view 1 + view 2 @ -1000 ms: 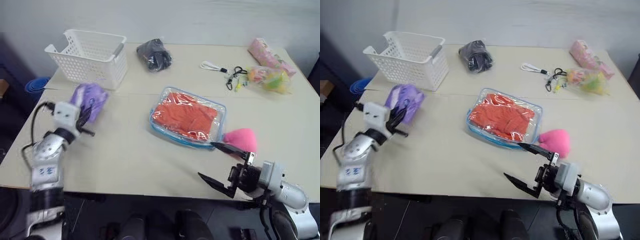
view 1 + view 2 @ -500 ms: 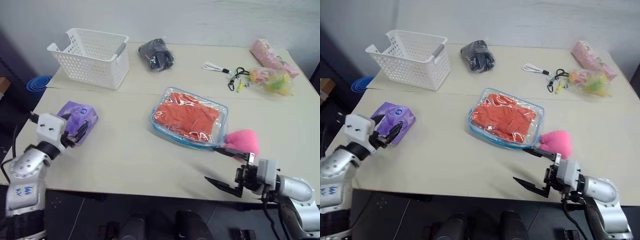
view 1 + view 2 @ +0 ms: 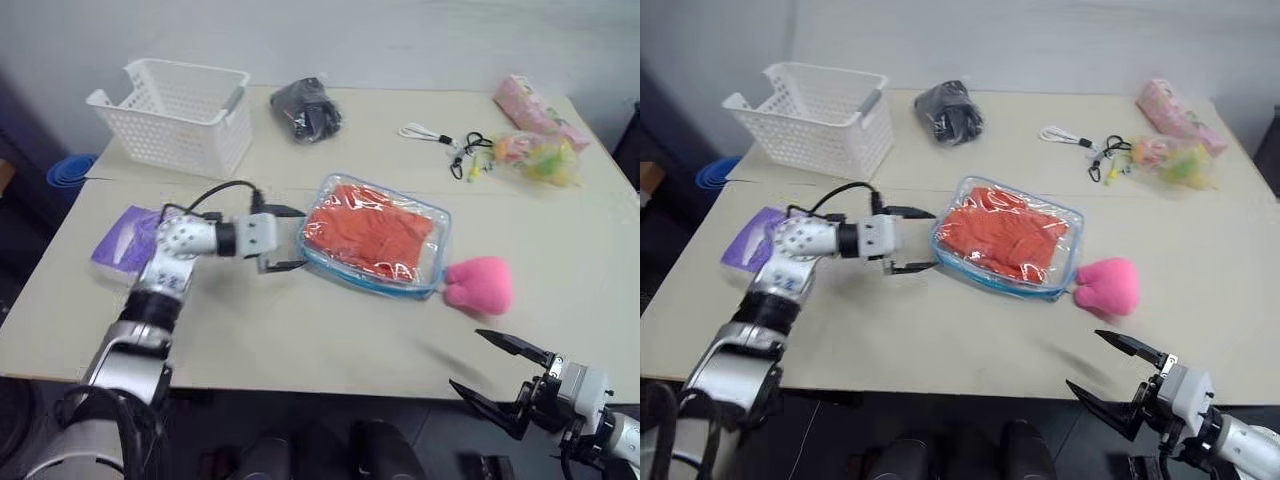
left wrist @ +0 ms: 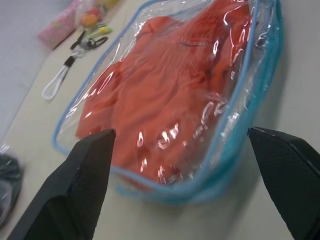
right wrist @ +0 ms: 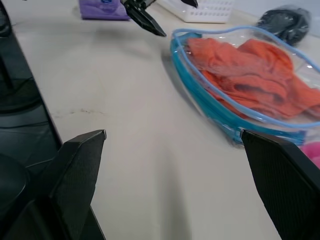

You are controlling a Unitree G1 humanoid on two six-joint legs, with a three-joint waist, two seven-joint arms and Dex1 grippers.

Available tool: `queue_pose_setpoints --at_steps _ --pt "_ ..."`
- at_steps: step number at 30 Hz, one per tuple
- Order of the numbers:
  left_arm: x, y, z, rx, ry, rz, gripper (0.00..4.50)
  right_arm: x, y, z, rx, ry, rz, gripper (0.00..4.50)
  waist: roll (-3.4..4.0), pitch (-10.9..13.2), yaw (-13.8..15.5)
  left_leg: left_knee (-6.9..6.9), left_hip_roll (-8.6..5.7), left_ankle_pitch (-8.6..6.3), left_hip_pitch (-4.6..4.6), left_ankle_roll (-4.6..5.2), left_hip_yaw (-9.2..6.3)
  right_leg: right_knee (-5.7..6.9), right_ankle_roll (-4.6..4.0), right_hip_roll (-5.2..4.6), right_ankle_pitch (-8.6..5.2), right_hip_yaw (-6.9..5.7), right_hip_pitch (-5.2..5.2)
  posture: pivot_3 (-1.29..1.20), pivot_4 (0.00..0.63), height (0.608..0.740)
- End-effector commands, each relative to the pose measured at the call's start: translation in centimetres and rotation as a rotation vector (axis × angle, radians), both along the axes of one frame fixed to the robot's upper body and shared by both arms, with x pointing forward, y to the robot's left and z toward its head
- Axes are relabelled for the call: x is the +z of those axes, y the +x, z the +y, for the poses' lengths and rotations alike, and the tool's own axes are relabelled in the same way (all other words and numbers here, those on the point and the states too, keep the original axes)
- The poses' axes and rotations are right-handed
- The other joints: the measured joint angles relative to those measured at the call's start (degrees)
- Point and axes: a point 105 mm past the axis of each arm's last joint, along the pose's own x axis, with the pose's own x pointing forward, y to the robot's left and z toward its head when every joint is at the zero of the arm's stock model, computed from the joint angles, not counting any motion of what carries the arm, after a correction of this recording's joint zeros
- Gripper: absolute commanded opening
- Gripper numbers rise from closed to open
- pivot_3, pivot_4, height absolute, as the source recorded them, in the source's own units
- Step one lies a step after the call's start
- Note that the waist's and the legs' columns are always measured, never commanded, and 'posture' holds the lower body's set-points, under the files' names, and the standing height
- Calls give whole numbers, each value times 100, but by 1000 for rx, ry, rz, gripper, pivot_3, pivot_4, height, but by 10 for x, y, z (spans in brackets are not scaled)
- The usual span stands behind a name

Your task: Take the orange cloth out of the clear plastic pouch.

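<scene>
Looked like the approach step: left gripper [image 3: 285, 239] was spread wide with the clear plastic pouch [image 3: 376, 237] right off its fingertips, orange cloth [image 3: 372, 233] sealed inside, right gripper [image 3: 499, 378] gaping empty, so next it needed to pinch that near edge.

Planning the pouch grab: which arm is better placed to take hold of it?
Left. The left gripper is open right at the pouch edge; the right gripper hangs off the table's near edge, well away.

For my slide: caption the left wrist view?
Open left gripper facing the clear plastic pouch, the orange cloth inside.
</scene>
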Motion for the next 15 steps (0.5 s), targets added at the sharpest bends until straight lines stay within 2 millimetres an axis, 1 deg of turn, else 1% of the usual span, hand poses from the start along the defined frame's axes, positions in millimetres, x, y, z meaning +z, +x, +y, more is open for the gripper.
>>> queue_pose_setpoints --at_steps 1,2,5,8,10,12,15 --pt "-17 6 -3 -10 93 1 4453 15 -8 2 -40 -15 -69 4500 -2 1 -31 -4 1 -2 1 3 7 0 1 0 0 4 -1 0 150 740" --pt "-19 6 -6 -21 106 -5 4453 16 -10 3 -50 -15 -72 4500 -5 3 -44 -4 2 -3 1 5 11 0 1 0 0 7 -3 0 150 740" --pt "-21 7 -12 -45 130 -2 3856 19 -14 3 -87 -13 -82 4500 -12 7 -35 4 3 -5 3 8 17 1 4 -5 1 9 -3 0 150 740" --pt "-16 6 -17 -70 119 -7 2945 22 -17 4 -118 -9 -92 4500 -17 10 31 10 3 -5 2 9 14 -3 4 -7 1 10 -3 0 150 740" --pt "-9 3 -18 -95 67 27 2334 23 -18 3 -136 -3 -97 4500 -17 10 36 11 2 -5 2 9 15 -13 4 -8 1 12 -2 0 150 740" --pt "-7 2 -16 -108 63 39 2334 23 -18 4 -140 -2 -95 4500 -17 10 36 13 1 -6 1 10 15 -13 4 -9 2 13 -2 0 150 740" --pt "-13 -1 -6 -117 109 45 2334 22 -18 5 -144 1 -92 4500 -17 10 33 11 2 -6 2 9 14 -13 4 -8 2 12 -3 0 150 740"
